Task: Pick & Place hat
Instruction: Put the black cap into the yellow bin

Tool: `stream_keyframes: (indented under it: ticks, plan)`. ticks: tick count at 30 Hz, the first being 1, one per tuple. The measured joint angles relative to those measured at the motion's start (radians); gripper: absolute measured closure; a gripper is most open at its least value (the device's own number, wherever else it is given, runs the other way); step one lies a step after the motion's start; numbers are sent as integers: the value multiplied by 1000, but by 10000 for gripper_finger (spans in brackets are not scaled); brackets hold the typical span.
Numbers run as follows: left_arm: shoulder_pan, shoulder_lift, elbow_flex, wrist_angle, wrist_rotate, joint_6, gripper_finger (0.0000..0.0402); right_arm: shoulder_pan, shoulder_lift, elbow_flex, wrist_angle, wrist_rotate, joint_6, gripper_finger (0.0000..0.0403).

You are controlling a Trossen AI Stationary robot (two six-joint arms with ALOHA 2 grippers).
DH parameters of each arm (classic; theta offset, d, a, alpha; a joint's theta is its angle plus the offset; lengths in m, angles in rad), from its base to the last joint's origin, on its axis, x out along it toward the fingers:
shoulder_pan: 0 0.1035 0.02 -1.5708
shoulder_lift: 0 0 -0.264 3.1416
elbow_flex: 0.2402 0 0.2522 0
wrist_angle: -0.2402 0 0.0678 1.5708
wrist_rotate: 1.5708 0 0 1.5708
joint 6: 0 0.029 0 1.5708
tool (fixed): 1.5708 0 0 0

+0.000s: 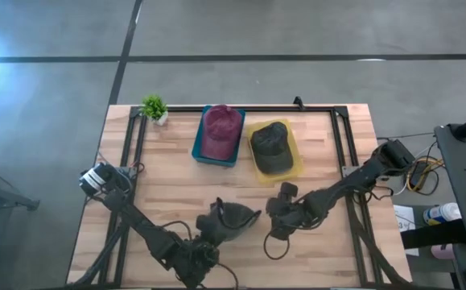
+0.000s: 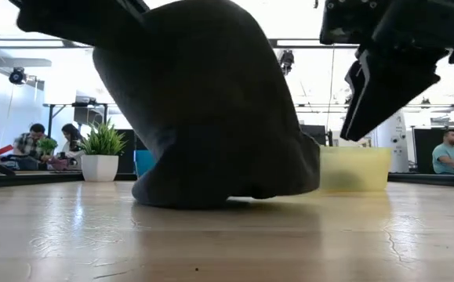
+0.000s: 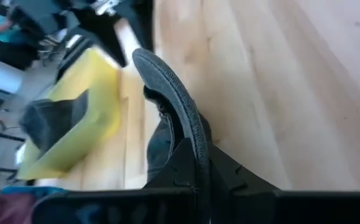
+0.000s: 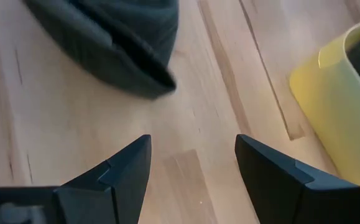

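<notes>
left claw pinching hat brim, lifting it for transfer | right claw gaping, holding nothing, hat just ahead | yellow bin beside

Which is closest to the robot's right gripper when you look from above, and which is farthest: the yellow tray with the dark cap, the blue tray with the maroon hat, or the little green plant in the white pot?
From the open right gripper:
1. Yellow tray, just beyond it.
2. Blue tray, farther left.
3. Green plant, far-left corner.
</notes>
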Motion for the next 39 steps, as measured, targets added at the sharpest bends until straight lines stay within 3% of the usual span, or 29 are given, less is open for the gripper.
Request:
stream_keyframes:
  ticks: [4,9,14,20,25,28,33,36,39]
  plan:
    - [2,2,-8,-5,-31,4,395,3,0,-18,-4,-6,3,172]
    - [4,2,-10,28,14,-18,392,2,2,-71,35,-118,68,173]
    - [19,-10,-9,103,120,-220,394,5,-1,-123,156,-208,274,187]
    - [55,-62,-24,112,179,-382,394,56,-60,-155,175,-174,526,214]
    - [135,-142,-70,171,309,-575,395,134,-167,-201,178,-162,694,231]
    - [200,-195,-150,308,410,-727,395,184,-237,-229,203,-157,784,235]
    - [280,-285,-372,759,493,-941,395,252,-317,-242,224,-112,898,236]
    - [296,-313,-504,1003,429,-1045,395,283,-344,-242,231,-92,959,235]
    - [282,-330,-603,1073,302,-1120,394,326,-359,-242,232,-7,1017,226]
